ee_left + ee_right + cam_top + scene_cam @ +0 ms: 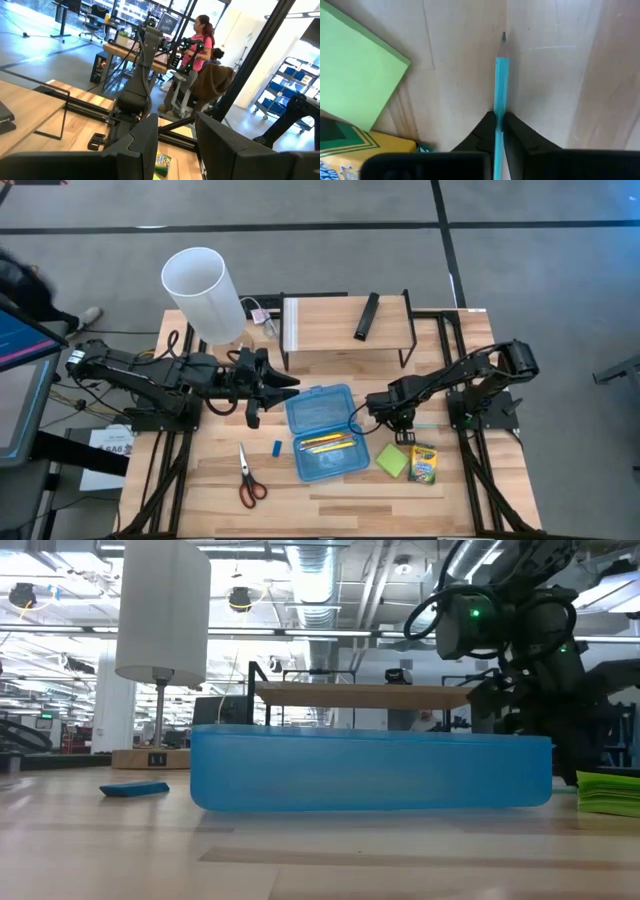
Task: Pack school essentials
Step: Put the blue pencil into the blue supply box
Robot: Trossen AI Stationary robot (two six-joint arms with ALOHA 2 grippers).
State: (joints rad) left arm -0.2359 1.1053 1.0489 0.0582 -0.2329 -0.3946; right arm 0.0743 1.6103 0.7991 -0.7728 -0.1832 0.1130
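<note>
A: What does the right claw (498, 131) hold?
B: It's pinched on a blue pencil (501, 85) on the table (550, 75), beside the sticky-note pad (355, 75); its lower end is hidden.
A: And the left claw (268, 388)?
B: Part-open, empty, by the blue case (322, 432).

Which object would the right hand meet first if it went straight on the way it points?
Probably the bare wooden table: the right hand, shut on a turquoise pencil, points down at it, though depth is unclear.
</note>
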